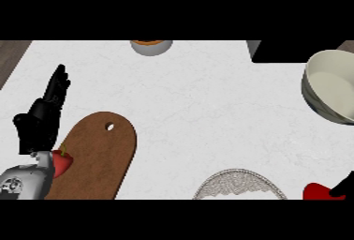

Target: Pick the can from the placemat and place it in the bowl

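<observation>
A red can (319, 191) shows at the lower right edge, just right of the round grey woven placemat (239, 185) and off it. Only a black part of my right hand (343, 184) is visible there, curled against the can's right side; the rest is cut off by the view's edge. The cream bowl (335, 87) stands at the right edge, well above the can, with nothing inside. My left hand (43, 115) rests open at the far left, fingers pointing up, holding nothing.
A brown cutting board (97, 157) with a hole lies at the lower left, with a red fruit (63, 162) at its left edge beside my left forearm. A grey cup with an orange top (151, 46) sits at the far edge. A black block (294, 50) fills the top right.
</observation>
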`<act>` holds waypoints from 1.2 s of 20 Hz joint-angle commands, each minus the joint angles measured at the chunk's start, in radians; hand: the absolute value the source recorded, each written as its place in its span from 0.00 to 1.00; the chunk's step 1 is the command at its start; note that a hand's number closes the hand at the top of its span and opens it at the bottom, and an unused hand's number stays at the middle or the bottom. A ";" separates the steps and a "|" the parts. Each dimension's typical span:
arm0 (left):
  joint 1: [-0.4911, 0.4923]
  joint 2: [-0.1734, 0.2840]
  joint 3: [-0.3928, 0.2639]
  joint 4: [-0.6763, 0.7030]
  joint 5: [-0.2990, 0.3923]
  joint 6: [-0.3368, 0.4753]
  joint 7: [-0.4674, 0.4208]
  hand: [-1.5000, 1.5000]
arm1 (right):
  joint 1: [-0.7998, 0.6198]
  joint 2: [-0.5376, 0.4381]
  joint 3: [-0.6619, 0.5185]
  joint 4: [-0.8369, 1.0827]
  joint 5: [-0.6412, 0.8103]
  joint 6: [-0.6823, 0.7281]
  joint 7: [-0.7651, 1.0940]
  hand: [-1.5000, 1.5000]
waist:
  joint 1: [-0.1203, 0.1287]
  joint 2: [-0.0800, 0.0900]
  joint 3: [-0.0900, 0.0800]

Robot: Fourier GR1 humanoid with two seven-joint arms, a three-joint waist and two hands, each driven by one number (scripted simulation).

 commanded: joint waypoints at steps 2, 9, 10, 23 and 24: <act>-0.053 0.014 0.033 0.077 0.027 -0.039 -0.033 0.50 | -0.207 -0.020 -0.159 0.251 -0.162 0.035 -0.008 1.00 | 0.008 0.003 0.000; -0.019 0.001 0.021 0.005 0.004 -0.032 0.004 0.50 | -0.532 -0.073 -0.207 0.664 -0.192 0.069 -0.060 1.00 | 0.021 0.002 0.001; -0.120 -0.015 -0.017 0.008 -0.033 -0.008 0.092 0.50 | -0.586 -0.062 -0.161 0.694 -0.063 -0.021 -0.089 1.00 | 0.031 0.007 0.002; -0.049 -0.026 -0.022 0.013 -0.014 -0.050 -0.002 0.50 | -0.971 -0.142 -0.160 1.486 0.272 -0.299 -0.452 1.00 | 0.082 0.020 0.005; -0.090 -0.058 -0.034 0.061 -0.047 -0.008 -0.015 0.50 | -1.000 -0.092 -0.134 1.536 0.303 -0.352 -0.463 1.00 | 0.065 0.020 0.004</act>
